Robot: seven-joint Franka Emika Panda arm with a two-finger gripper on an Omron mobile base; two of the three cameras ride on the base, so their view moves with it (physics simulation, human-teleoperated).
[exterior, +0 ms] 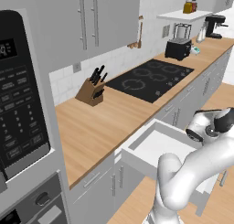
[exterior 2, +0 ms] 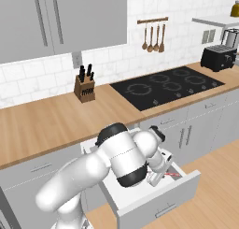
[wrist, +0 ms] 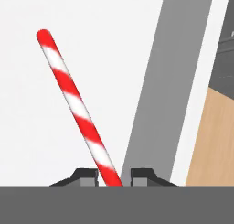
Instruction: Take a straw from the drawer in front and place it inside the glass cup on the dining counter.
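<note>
Kitchen w/ grey cabinets, white tile wall and a long light-wood surface [exterior 2: 51, 120] carrying a knife block [exterior 2: 84, 89] and a black cooktop [exterior 2: 165, 85]; toaster [exterior 2: 218, 57] sits further along. Below the surface edge the drawer [exterior 2: 161, 202] is pulled out, white inside, grey front w/ slim bar handle facing the room.

Arm is bent down into the drawer, gripper [exterior 2: 156, 176] low over the white floor near the front wall. Straw [wrist: 75, 104] lies flat on the drawer bottom; in the right base view only a short red bit [exterior 2: 172, 175] pokes out beside the hand.

Hand view gives the key relation: straw's near end runs right btwn the two dark fingers [wrist: 87, 176], and its long axis slants away from them, up and to the left in that view, red-and-white striped, far end free on the white floor. So the fingers straddle one end, not the middle. They stand narrow, close either side of the straw; whether both pads actually touch it can't be told, so grip isn't confirmed.

Judgement: step in hand is the pinch on the straw. End-grip means it'll likely droop or swing on lift, and the grey drawer wall [wrist: 176, 81] just beside it needs clearing.
</note>
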